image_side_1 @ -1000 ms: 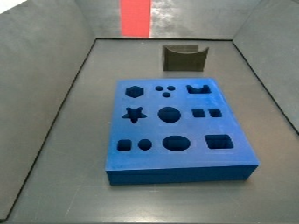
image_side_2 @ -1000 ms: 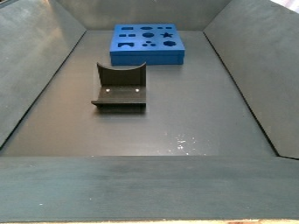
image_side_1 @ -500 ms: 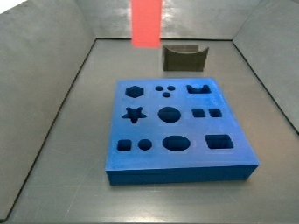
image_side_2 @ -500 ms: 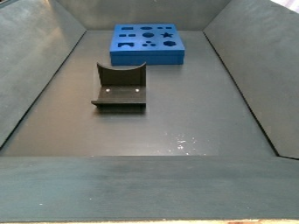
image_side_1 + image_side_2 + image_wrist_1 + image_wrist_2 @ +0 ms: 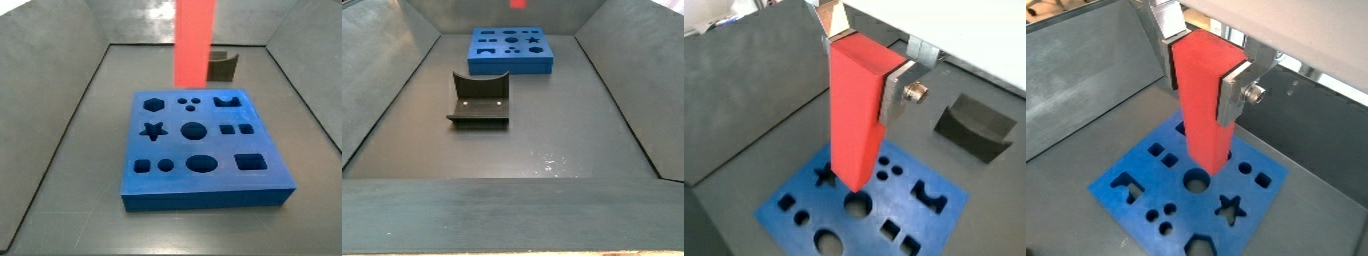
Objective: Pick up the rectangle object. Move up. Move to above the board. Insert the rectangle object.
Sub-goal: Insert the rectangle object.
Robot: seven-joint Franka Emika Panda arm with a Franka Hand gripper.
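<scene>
The tool has its plates clamped on the rectangle object, which hangs upright in the air over the board, lower end clear of the holes.

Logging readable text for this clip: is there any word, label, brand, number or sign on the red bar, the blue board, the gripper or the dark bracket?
None: no readable text in any view.
The rectangle object, clamped upright in the gripper above the board: plain red-orange faces.
The board: only cut-out shapes (star, hexagon, circles, squares), no lettering.
The fixture: plain dark surface.
The silver fingers in both wrist views: bare metal with a screw, no marking.
</scene>
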